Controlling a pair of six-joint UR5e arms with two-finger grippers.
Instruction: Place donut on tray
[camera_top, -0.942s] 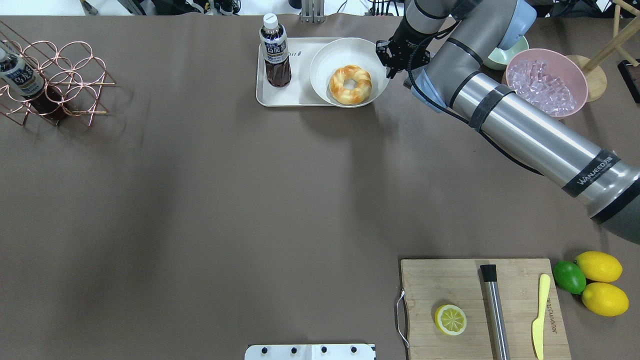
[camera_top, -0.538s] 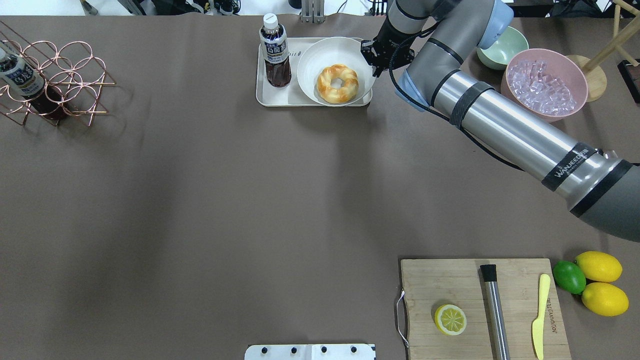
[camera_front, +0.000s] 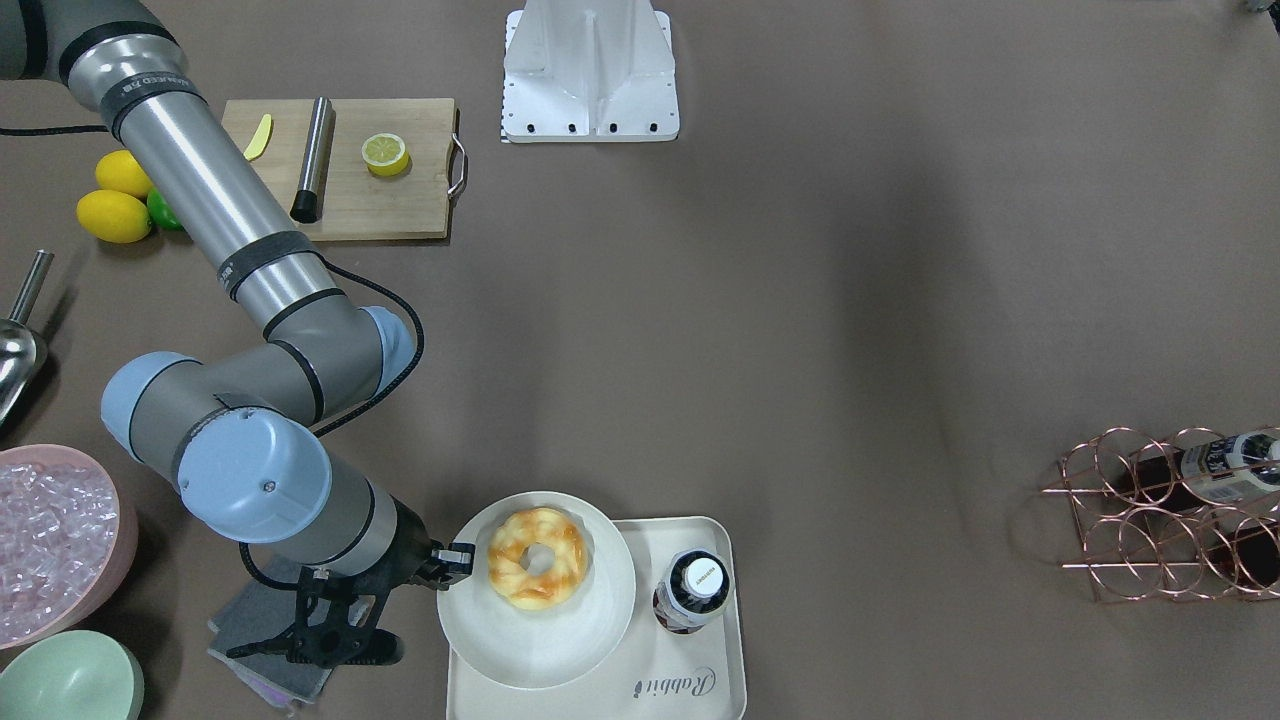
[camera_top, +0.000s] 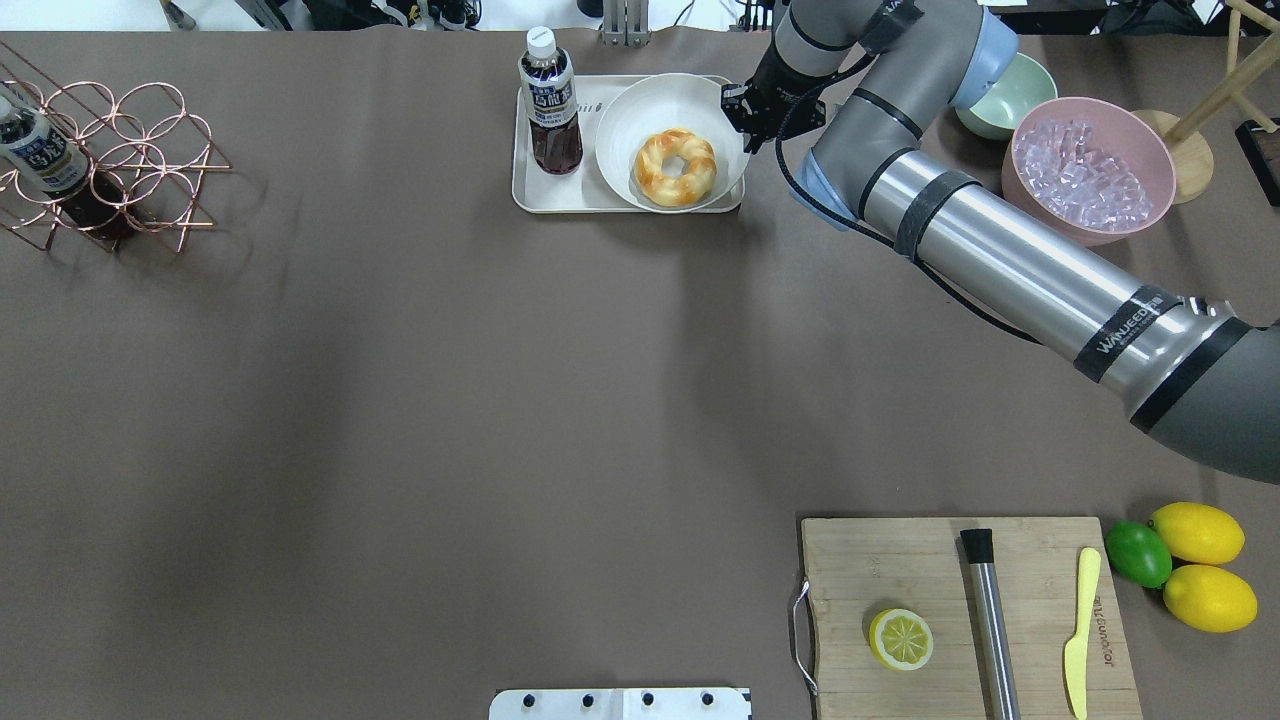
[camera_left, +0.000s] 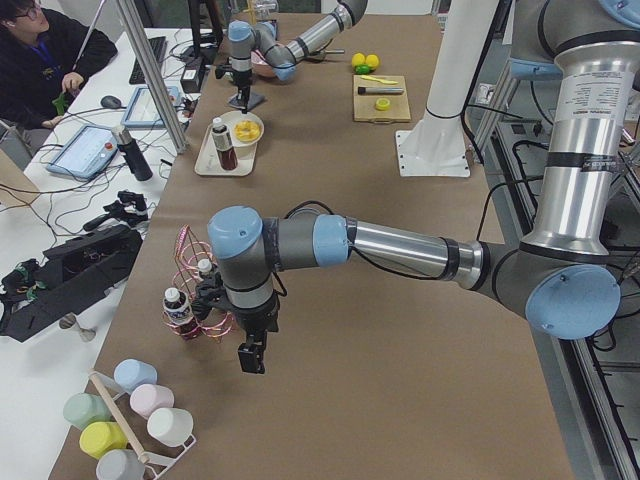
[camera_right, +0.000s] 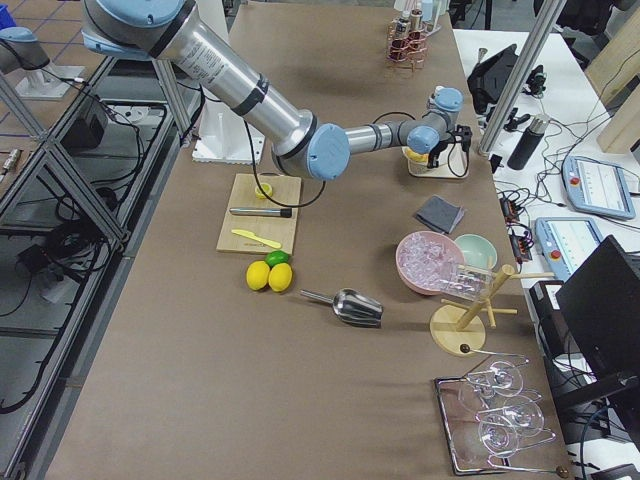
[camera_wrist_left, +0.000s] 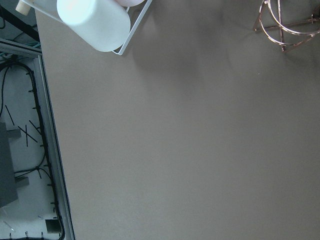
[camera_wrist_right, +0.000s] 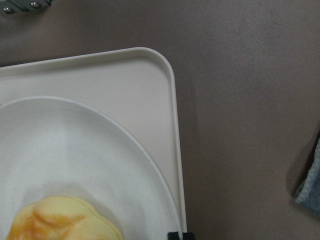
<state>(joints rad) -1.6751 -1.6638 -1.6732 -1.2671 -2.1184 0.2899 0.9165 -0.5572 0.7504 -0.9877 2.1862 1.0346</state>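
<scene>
The donut, golden-orange and twisted, lies in a round white plate. The plate rests on the right half of the cream tray, whose "Rabbit" script shows in the front view. My right gripper is shut on the plate's right rim; the front view shows it at the plate's edge. The right wrist view shows the donut, the plate and the tray corner. My left gripper hangs over the table by the copper rack; I cannot tell whether it is open or shut.
A dark drink bottle stands on the tray's left half. A pink bowl of ice and a green bowl sit right of my right arm. A grey cloth lies under the wrist. A cutting board with a lemon half is near right.
My right gripper has carried the plate with the donut leftward, from overhanging the tray's right edge to mostly over the tray. In the last half second it barely moved.
</scene>
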